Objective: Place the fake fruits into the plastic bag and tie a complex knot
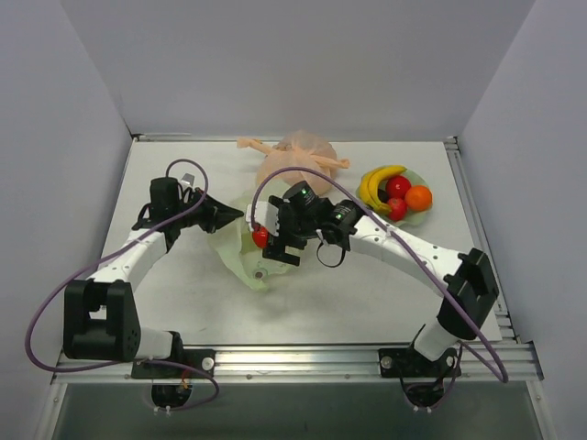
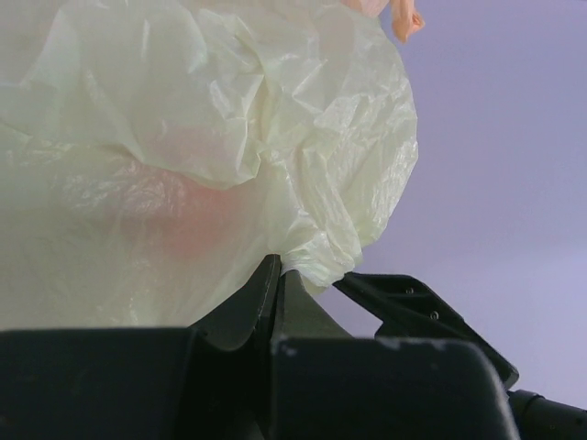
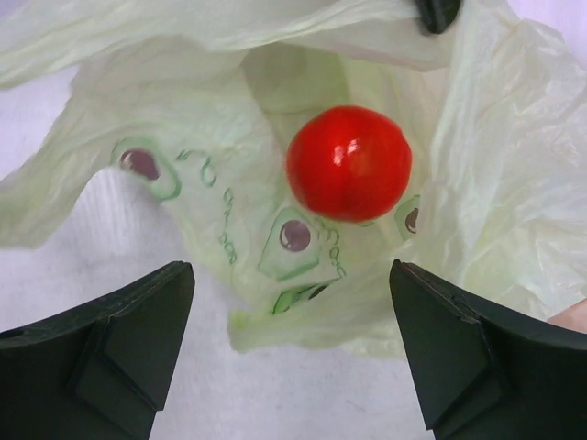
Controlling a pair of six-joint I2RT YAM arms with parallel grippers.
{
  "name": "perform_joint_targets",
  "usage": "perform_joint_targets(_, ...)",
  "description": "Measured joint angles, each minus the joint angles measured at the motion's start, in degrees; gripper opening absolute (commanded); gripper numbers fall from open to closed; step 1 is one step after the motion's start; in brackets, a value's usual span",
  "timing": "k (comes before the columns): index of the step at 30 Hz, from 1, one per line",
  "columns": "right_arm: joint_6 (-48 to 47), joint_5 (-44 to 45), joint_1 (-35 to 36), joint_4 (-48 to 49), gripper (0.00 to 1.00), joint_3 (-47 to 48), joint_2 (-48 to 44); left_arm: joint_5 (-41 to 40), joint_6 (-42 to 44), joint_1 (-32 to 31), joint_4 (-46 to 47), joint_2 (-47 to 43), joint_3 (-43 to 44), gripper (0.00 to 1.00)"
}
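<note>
L jaws: clamping on pale green plastic bag (image 2: 321, 229) edge.
R jaws: gaping apart abv red fruit (image 3: 348, 163) sitting in bag mouth.

I count three red fruits (image 1: 260, 236) (image 1: 398, 186) (image 1: 396, 209), one orange (image 1: 418, 197), one banana bunch (image 1: 374, 183), one green bag (image 1: 237, 258), one peach bag (image 1: 298, 156), one dish (image 1: 419, 216).

Glossy red round plastic fruit (image 3: 348, 163) inside the translucent pale green plastic bag (image 3: 495, 183); peach-orange knotted bag (image 1: 298, 156) behind it, pale green wavy-edged dish (image 1: 417, 216) to the right.
</note>
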Motion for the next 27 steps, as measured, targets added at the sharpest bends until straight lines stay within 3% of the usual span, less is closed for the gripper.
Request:
perform_joint_targets(5, -12.0, -4.0, 1.1, -7.5, 0.84, -2.1, -4.5, 0.1, 0.0, 0.0, 0.7, 0.0, 0.0, 0.0)
perform_joint_targets(9, -18.4, -3.3, 3.8, -7.4, 0.82, -7.3, -4.0, 0.5, -0.3, 0.0, 1.9, 0.1, 0.0, 0.0)
perform_joint_targets(14, -22.1, 2.5, 6.8, 0.5, 0.84, -13.6, -0.7, 1.0, -1.0, 0.0, 3.1, 0.5, 0.0, 0.0)
perform_joint_targets(19, -25.0, 9.6, 8.2, 18.2, 0.82, -21.3, 2.8, 1.2, -1.3, 0.0, 4.3, 1.1, 0.0, 0.0)
perform_joint_targets(21, -26.1, 11.2, 8.0, 23.5, 0.7, -23.5, 5.1, 1.3, -1.4, 0.0, 4.7, 1.1, 0.0, 0.0)
perform_joint_targets(22, -26.5, 11.7, 8.0, 25.4, 0.47, -24.0, 6.2, 1.3, -1.4, 0.0, 4.8, 1.1, 0.0, 0.0)
perform_joint_targets(24, -27.4, 12.7, 7.5, 29.3, 0.21, -24.1, 7.1, 1.4, -1.4, 0.1, 4.8, 1.1, 0.0, 0.0)
perform_joint_targets(25, -27.8, 13.2, 7.1, 30.6, 0.0, -24.1, 7.2, 1.5, -1.4, 0.2, 4.8, 1.1, 0.0, 0.0)
perform_joint_targets(27, -28.0, 14.5, 6.4, 31.6, 0.0, -24.1, 6.8, 1.6, -0.8, 0.4, 4.6, 1.1, 0.0, 0.0)
